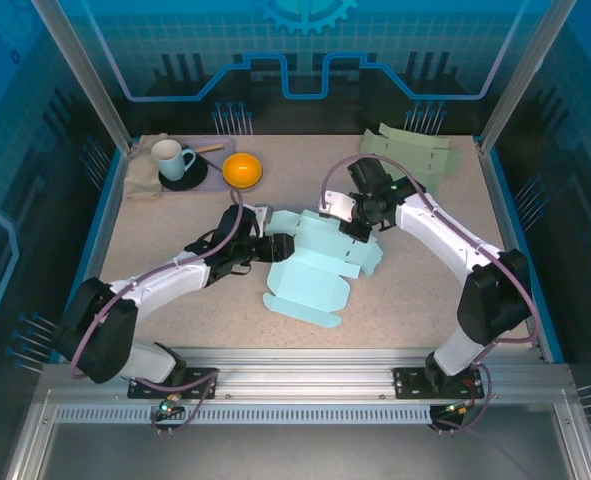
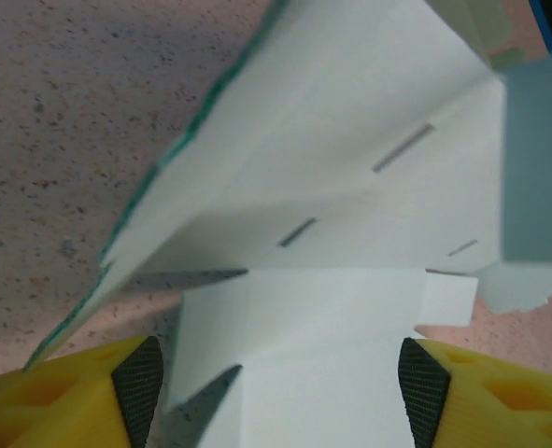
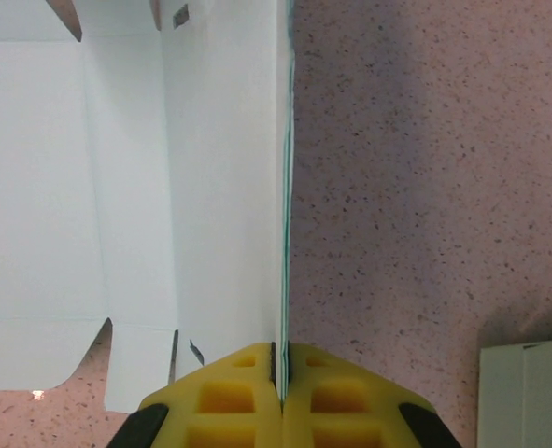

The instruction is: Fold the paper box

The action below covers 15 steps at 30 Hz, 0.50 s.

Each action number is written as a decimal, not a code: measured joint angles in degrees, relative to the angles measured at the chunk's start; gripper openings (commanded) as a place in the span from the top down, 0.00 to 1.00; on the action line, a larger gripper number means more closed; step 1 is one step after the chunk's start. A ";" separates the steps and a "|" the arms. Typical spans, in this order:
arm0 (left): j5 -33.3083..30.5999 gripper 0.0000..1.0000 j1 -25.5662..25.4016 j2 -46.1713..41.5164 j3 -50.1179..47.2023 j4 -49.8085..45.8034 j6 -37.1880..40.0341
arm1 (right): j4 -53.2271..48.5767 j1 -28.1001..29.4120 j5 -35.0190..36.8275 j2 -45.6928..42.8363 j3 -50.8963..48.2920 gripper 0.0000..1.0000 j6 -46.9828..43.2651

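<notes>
From above, the paper box (image 1: 320, 270) lies as a pale blue cut-out in the middle of the bench (image 1: 175, 300). It is mostly flat, with a mug (image 1: 172, 158), an orange bowl (image 1: 242, 170) and a greenish spare blank (image 1: 415, 152) well apart at the far edge. The left fingers (image 1: 278, 247) meet the sheet's left end and the right fingers (image 1: 355, 232) its upper right edge. The left wrist view shows the left fingers (image 2: 420, 392) standing wide. A flap lies between the pads without being pinched, and a long panel rises at a slant beyond. The right wrist view shows the right fingers (image 3: 280, 373) shut tight on the edge of an upright panel, with the rest of the sheet flat to its left. The step in hand looks like raising the side walls, early in the job. The next move likely calls for the left fingers to take or push up their flap while the right ones hold that wall steady, so the creases bend cleanly.
</notes>
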 measured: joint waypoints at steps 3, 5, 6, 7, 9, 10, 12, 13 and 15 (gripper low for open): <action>-0.24 0.24 0.74 2.16 -0.07 2.32 0.26 | 0.02 0.00 -1.25 0.00 -0.42 1.00 -0.07; -0.35 0.24 1.01 3.30 -0.50 3.69 0.24 | -0.02 -0.09 -2.03 0.00 -0.70 1.00 -0.07; -0.33 0.24 0.98 3.56 -0.72 4.07 0.20 | 0.00 -0.13 -2.32 0.00 -0.72 1.00 -0.07; -0.20 0.25 0.98 3.85 -0.96 4.48 -0.09 | 0.02 -0.33 -2.71 0.00 -0.72 1.00 -0.02; 0.42 0.27 0.98 4.17 -1.36 5.44 -0.94 | 0.11 -0.74 -3.32 0.00 -0.72 1.00 0.13; 0.83 0.29 0.98 4.20 -1.57 6.25 -1.64 | 0.11 -0.90 -3.41 0.00 -0.72 1.00 0.35; 1.62 0.31 0.98 4.20 -1.88 7.56 -3.06 | 0.28 -1.14 -3.89 0.04 -0.72 1.00 0.81; 1.84 0.33 0.98 4.20 -1.92 8.17 -3.85 | 0.46 -1.14 -4.00 0.09 -0.72 1.00 1.09; 2.25 0.38 0.96 4.20 -1.92 9.18 -5.62 | 0.87 -1.14 -4.48 0.31 -0.72 1.00 1.73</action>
